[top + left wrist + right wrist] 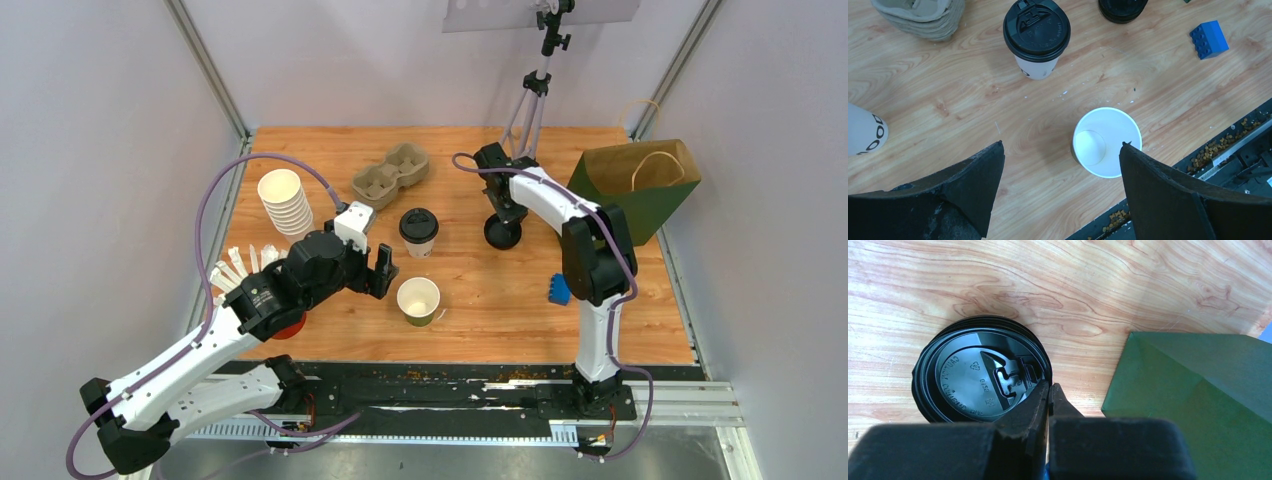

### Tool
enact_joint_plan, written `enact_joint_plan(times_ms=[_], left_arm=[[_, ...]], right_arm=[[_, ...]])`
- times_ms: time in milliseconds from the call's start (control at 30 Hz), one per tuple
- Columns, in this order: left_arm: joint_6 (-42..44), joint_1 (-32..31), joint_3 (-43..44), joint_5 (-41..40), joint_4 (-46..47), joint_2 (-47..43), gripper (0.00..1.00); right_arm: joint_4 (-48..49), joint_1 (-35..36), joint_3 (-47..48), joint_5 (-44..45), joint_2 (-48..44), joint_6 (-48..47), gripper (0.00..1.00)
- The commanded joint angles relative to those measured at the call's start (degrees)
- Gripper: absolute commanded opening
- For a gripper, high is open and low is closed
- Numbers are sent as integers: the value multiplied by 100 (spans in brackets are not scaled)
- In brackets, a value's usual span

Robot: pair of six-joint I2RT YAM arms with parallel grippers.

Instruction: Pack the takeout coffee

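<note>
On the wooden counter (500, 320), the white-sided paper cup with a round black plastic lid (418, 228) stands upright near the middle. The olive-green-sided paper cup (418, 300) stands just at its 6 o'clock, apart from it, open-topped and pale inside. From the left wrist the same two show, the white-sided cup (1036, 35) at 12 o'clock and the olive-green-sided cup (1108, 127) nearer.

The left claw (378, 272) hovers at 9 o'clock of the olive-green-sided cup. Its fingers are spread wide and it has hold of nothing. In its own camera the left claw (1062, 145) frames the cup's rim between its tips without touching it.

A small loose stack of round black plastic lids (502, 235) lies flat on the counter at 3 o'clock of the white-sided cup. The right claw (500, 220) comes down onto it. In the wrist view the right claw (1049, 386) is pressed fully together, its tips meeting at the stack's (973, 380) 3 o'clock rim. I cannot tell whether the rim is caught between them.

A dark green paper bag with handles (640, 185) stands at 2 o'clock on the counter, mouth upward. A brown cardboard cup carrier (390, 172) sits at 11 o'clock of the white-sided cup, a stack of white paper cups (285, 200) at 9 o'clock, and a small blue block (559, 290) toward 4 o'clock.
</note>
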Motion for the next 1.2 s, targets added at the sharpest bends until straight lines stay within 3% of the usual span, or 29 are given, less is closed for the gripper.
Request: enact_joint_plan(times_ms=[0, 133, 233, 1167], left_arm=[[86, -25, 137, 5, 79, -53, 92], [78, -25, 136, 12, 82, -49, 92], [83, -25, 135, 8, 72, -49, 92], [50, -22, 142, 16, 32, -157, 93]], right_arm=[[-46, 133, 273, 350, -343, -76, 0], [-37, 182, 259, 436, -333, -129, 12], [29, 226, 181, 341, -338, -194, 0], [-25, 459, 228, 735, -512, -363, 1]])
